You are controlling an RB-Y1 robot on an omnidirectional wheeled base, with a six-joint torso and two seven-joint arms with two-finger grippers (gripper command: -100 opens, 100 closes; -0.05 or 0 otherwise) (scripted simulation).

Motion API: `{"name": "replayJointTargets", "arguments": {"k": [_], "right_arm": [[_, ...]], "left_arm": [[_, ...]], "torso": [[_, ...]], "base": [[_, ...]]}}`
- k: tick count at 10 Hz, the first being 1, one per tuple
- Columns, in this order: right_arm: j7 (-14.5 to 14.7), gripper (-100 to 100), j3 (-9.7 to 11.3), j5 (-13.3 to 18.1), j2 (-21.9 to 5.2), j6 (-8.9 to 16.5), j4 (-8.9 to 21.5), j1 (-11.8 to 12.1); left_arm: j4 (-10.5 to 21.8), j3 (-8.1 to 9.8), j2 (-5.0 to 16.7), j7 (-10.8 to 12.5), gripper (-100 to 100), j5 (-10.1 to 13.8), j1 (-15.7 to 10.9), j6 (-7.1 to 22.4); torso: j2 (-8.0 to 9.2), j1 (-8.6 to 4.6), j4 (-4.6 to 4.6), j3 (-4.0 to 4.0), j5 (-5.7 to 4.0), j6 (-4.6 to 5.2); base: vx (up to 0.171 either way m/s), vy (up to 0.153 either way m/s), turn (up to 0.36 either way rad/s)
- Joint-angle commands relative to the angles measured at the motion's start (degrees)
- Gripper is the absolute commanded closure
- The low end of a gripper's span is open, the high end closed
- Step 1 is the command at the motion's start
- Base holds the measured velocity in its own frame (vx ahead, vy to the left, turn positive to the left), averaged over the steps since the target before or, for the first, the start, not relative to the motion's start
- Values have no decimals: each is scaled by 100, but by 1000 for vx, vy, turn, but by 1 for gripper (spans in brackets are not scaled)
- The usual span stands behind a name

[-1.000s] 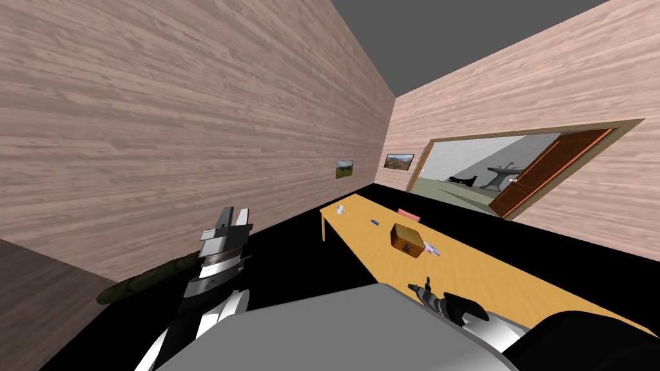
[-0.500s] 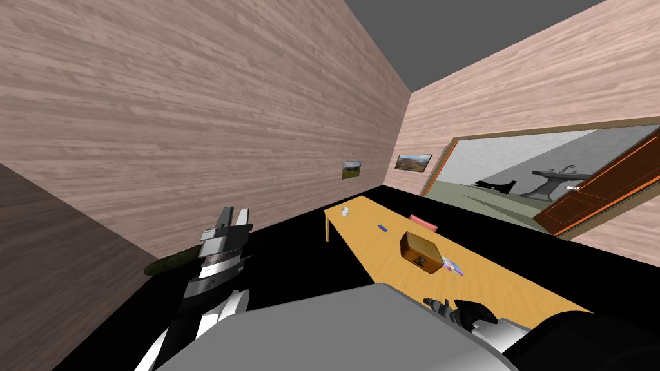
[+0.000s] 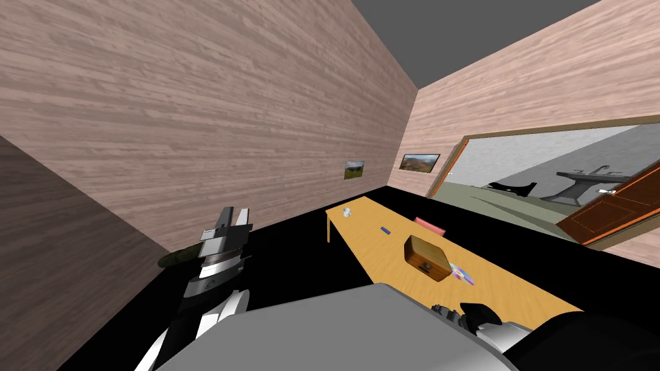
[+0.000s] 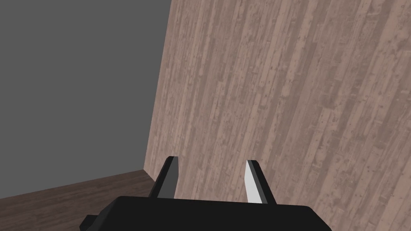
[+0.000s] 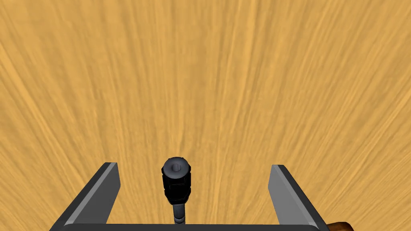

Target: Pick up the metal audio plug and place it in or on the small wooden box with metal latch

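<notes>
Light grey blades of the right gripper (image 5: 193,166) stand wide apart over the yellow-orange wooden table (image 5: 249,80), and neither one touches anything. Between them sits the audio plug (image 5: 176,182), dark rather than shiny here. Its long axis runs along the gripper's own reach, with the round cap end pointing away from the dark body and the thin shaft pointing back toward it. It sits a little nearer one finger than the other. Whether it rests on the tabletop or hangs just clear of it I cannot tell from this angle.

In the head view the right gripper is low at the table's near end. The small wooden box (image 3: 427,256) stands farther along the same table, lid down, with a coloured flat thing (image 3: 462,273) just beside it. The right arm is plainly the nearer one. The jaws would likely need to close across the plug's barrel before any carry toward the box.

The left gripper (image 4: 211,160) is raised by the wall, its fingers parted and empty.
</notes>
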Motion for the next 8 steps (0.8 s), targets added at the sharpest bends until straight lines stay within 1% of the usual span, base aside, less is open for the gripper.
{"name": "replayJointTargets", "arguments": {"k": [1, 3, 5, 6, 7, 8], "right_arm": [[82, -100, 141, -182, -16, 117, 188, -76], [138, -100, 304, -382, -16, 347, 441, -157], [174, -100, 418, -517, -6, 506, 613, -212], [159, -100, 379, -481, -37, 431, 529, -164], [154, 0, 383, -484, -38, 453, 536, -166], [126, -100, 339, -339, 125, 441, 656, -184]], "left_arm": [[0, 0, 0, 0, 0, 0, 0, 0], [0, 0, 0, 0, 0, 0, -1, 0], [0, 0, 1, 0, 0, 0, 0, 0], [0, 0, 0, 0, 0, 0, 0, 0], [0, 0, 0, 0, 0, 0, 0, 0], [0, 0, 0, 0, 0, 0, 0, 0]], "torso": [[0, 0, 0, 0, 0, 0], [-5, -11, -1, -3, -1, -5], [-13, -20, -3, -7, -4, -2], [-9, -14, -2, -5, -3, -1], [-3, -3, -1, -2, -1, 1], [1, 4, 0, 1, 1, 1]], "base": [[12, -22, 140], [33, -59, 214], [35, -59, 117], [9, -21, 20], [0, 0, 0], [3, -25, 15]]}}
